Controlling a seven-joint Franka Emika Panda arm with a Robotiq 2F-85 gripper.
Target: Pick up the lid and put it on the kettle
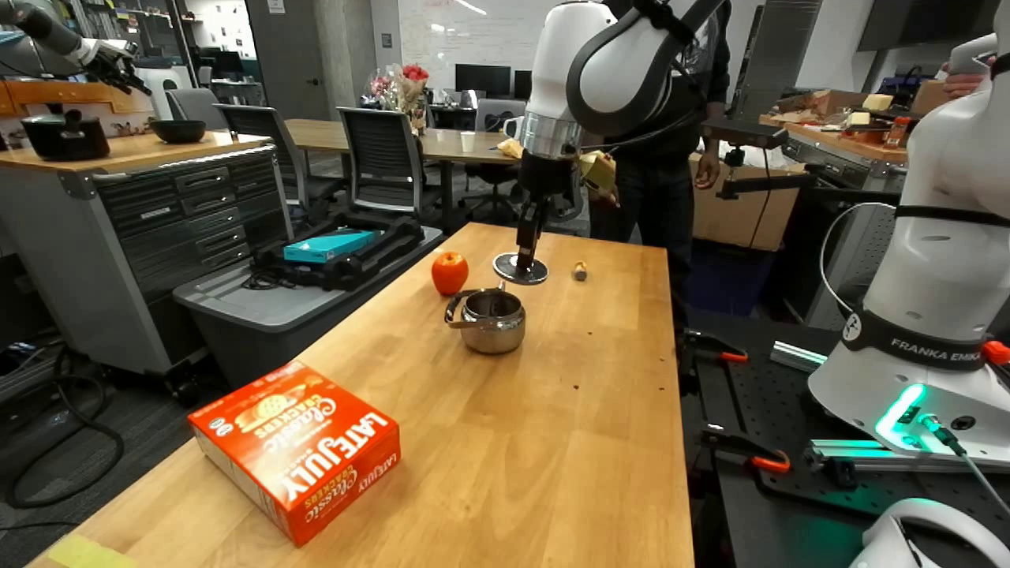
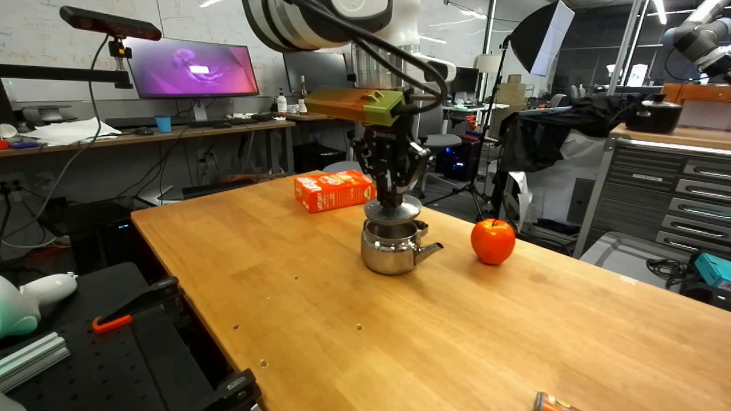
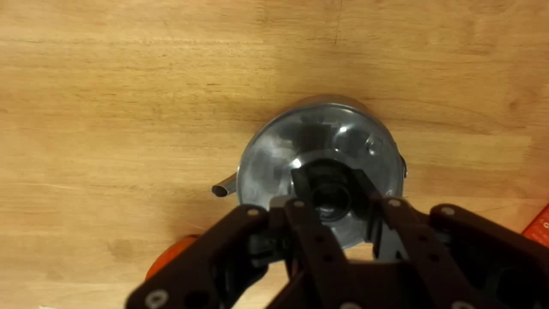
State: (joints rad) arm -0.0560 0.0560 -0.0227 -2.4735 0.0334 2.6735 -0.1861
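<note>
The lid (image 1: 540,275) is a round silvery disc, held level in the air. It also shows in an exterior view (image 2: 374,213) and in the wrist view (image 3: 270,163). My gripper (image 1: 526,256) is shut on the lid's dark knob, pointing down; the fingertips stand on both sides of the knob in the wrist view (image 3: 330,176). The kettle (image 1: 495,335) is a squat shiny silver pot, upright and uncovered on the table. In an exterior view the kettle (image 2: 388,256) is just below the lid, with a gap between. In the wrist view the lid hides most of the kettle; its spout (image 3: 223,189) sticks out.
A red apple (image 2: 493,241) stands near the kettle's spout. An orange-red cracker box (image 1: 296,450) lies flat on the table on the kettle's handle side. A small orange-and-grey cylinder (image 1: 580,271) lies on the wooden table (image 1: 552,473).
</note>
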